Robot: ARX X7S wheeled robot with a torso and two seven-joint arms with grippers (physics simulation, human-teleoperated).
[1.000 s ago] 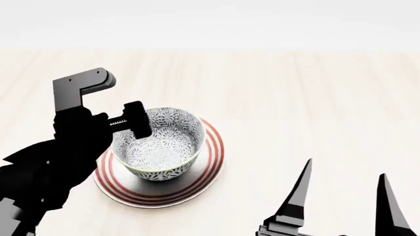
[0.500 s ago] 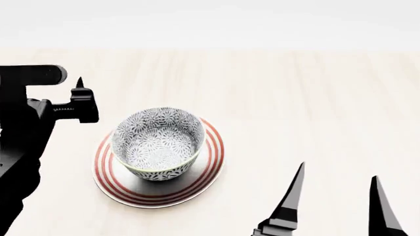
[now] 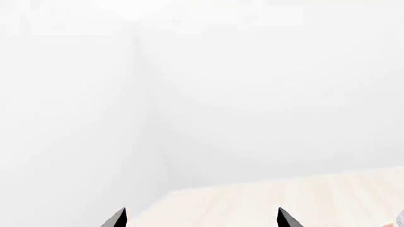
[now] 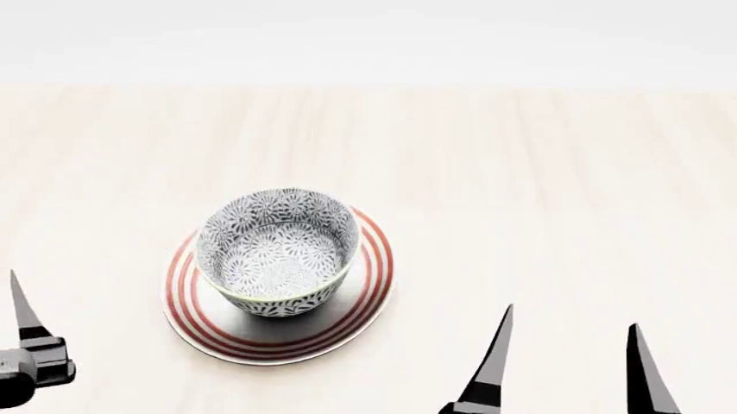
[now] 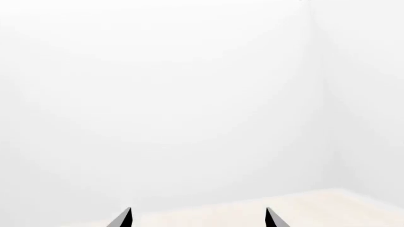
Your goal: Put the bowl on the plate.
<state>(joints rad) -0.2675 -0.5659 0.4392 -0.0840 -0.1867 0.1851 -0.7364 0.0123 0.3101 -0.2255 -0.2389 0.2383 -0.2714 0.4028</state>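
In the head view the floral grey-blue bowl [image 4: 276, 246] stands upright on the white plate [image 4: 374, 276] with red rings, left of centre, and nothing touches it. My left gripper [image 3: 200, 213] is open with nothing between its tips. Only one of its fingers [image 4: 20, 306] shows in the head view, at the lower left corner, well clear of the plate. My right gripper [image 4: 570, 323] is open and empty near the front right, apart from the plate. In the right wrist view the right gripper [image 5: 198, 213] faces the white wall. Bowl and plate do not show in that view.
The light wooden table [image 4: 519, 172] stretches to a far edge below a white wall [image 4: 368, 43]. Both wrist views show mostly white walls, with a strip of tabletop [image 3: 284, 194] beyond the fingertips.
My left arm has pulled away from the bowl's left rim, out to the left and down to the lower left corner. The right gripper has sunk slightly lower in view. The bowl stays put.
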